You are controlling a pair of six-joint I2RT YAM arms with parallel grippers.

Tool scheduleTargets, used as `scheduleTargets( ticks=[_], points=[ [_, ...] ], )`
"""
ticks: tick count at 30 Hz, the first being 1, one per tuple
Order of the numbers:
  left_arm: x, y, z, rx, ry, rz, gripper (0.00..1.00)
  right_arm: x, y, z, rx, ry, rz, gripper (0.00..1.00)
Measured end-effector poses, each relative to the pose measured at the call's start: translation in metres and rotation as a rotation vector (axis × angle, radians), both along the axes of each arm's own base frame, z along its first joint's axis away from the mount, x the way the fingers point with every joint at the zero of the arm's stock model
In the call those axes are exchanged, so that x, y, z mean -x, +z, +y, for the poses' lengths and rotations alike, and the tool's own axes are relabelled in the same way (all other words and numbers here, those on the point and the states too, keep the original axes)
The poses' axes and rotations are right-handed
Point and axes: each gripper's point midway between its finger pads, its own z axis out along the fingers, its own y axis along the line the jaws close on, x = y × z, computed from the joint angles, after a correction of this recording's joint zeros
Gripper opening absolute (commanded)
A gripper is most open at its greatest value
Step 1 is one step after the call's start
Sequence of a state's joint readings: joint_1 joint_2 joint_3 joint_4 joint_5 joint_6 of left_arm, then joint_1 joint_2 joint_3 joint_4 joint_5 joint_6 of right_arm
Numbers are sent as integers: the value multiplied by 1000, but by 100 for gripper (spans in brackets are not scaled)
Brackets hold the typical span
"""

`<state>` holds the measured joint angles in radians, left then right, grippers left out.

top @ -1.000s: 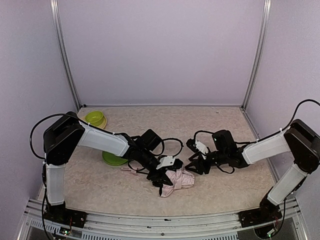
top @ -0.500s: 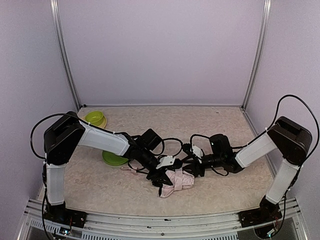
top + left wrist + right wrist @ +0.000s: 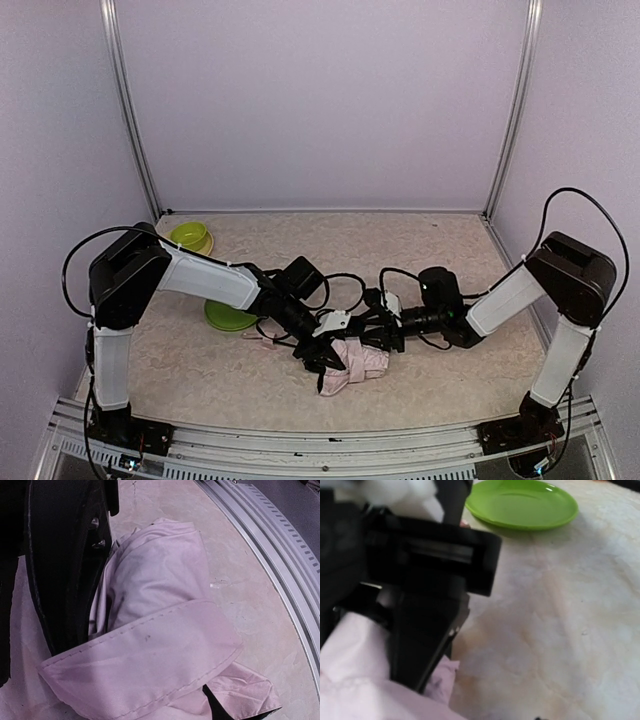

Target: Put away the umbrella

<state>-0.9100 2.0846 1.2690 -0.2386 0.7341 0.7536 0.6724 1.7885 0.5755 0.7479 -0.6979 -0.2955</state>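
Fabric of the umbrella (image 3: 355, 362) is seen bunched in a pale pink heap on the table (image 3: 450, 250), low in the centre of the top view and near the metal rail (image 3: 300, 432) that runs along the bottom of the frame. A thin pink strip (image 3: 258, 343) is seen trailing from the heap toward the left.

The left gripper (image 3: 318, 352) is brought in from the left and set on the upper left edge of the heap. The right gripper (image 3: 372, 328) is brought in from the right and held at the heap's upper right edge, just beside the left one.

In the left wrist view a black finger (image 3: 65, 565) fills the left side and is pressed against the pink cloth, and a stitched hem is folded across the lower middle of the frame. Whether the cloth is clamped cannot be told.

In the right wrist view the left half is taken up by the black body of the other gripper, with pink cloth bunched below it at the lower left. The right gripper's own fingers are not made out there, so its width cannot be told.

A green plate (image 3: 228, 318) is seen left of the heap, partly covered by the left arm, and a green bowl (image 3: 188, 236) is placed further up and to the left.
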Motion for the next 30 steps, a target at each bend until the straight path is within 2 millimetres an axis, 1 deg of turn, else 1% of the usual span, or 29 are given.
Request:
scheduleTargets(
  ticks=[4, 6, 8, 9, 10, 12, 14, 16, 20, 24, 26, 28, 30],
  points=[
    [0, 0, 0, 2, -3, 2, 0, 3, -2, 4, -25, 32, -10, 48],
    [1, 0, 0, 4, -8, 8, 0, 7, -6, 10, -45, 58, -19, 45],
    [1, 0, 1, 2, -14, 18, 0, 10, -7, 14, -70, 81, -33, 33],
    [1, 0, 1, 2, -17, 24, 0, 11, -7, 15, -84, 85, -41, 23],
    [1, 0, 1, 1, -18, 28, 0, 11, -7, 15, -99, 87, -48, 17],
    [1, 1, 1, 1, -20, 35, 0, 16, -4, 16, -126, 96, -57, 8],
    [1, 0, 2, 3, -24, 40, 0, 19, 0, 15, -145, 99, -69, 3],
    [2, 0, 2, 5, -27, 41, 0, 20, 3, 15, -152, 98, -81, 0],
    [2, 0, 2, 6, -28, 42, 0, 16, 9, 14, -150, 77, -85, 0],
    [3, 0, 3, 18, -24, 34, 0, 0, 15, 2, -156, -15, -33, 0],
    [5, 1, 4, 22, -16, 26, 0, -14, 17, -8, -156, -83, 4, 0],
    [5, 1, 4, 21, -1, 7, 0, -18, 13, -12, -139, -114, 55, 0],
    [8, 3, 5, 15, 10, -14, 0, -21, 9, -11, -111, -132, 106, 0]
  ],
)
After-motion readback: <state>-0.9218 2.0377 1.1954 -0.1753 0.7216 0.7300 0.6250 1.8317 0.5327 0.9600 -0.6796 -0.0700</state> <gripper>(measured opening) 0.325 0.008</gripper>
